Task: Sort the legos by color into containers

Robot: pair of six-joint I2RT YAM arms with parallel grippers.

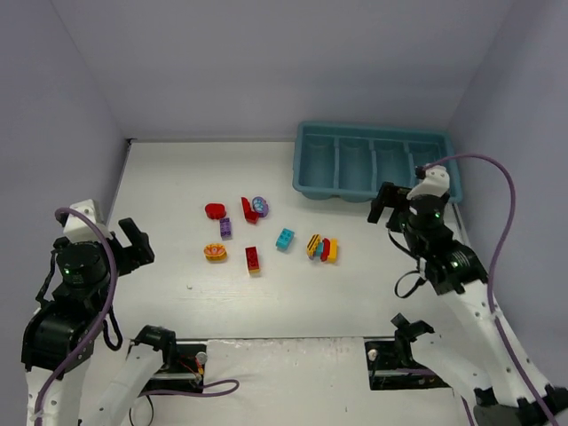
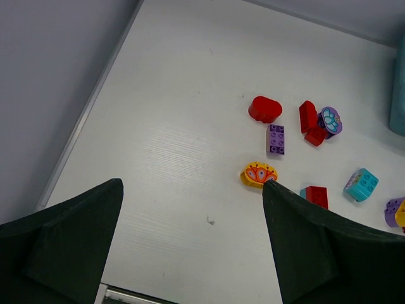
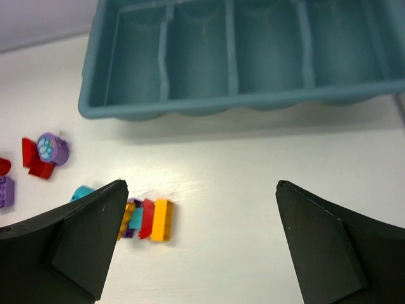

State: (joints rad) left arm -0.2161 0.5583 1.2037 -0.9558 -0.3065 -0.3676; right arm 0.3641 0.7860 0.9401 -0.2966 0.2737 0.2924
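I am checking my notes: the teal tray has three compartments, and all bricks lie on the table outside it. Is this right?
No: the teal tray has four compartments, as the right wrist view shows. All bricks lie on the table outside it.

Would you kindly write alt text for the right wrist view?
An empty teal tray with four compartments spans the top, on a white table. Below its left end lies a multicoloured stack of bricks, and the open right hand frames the bottom corners.
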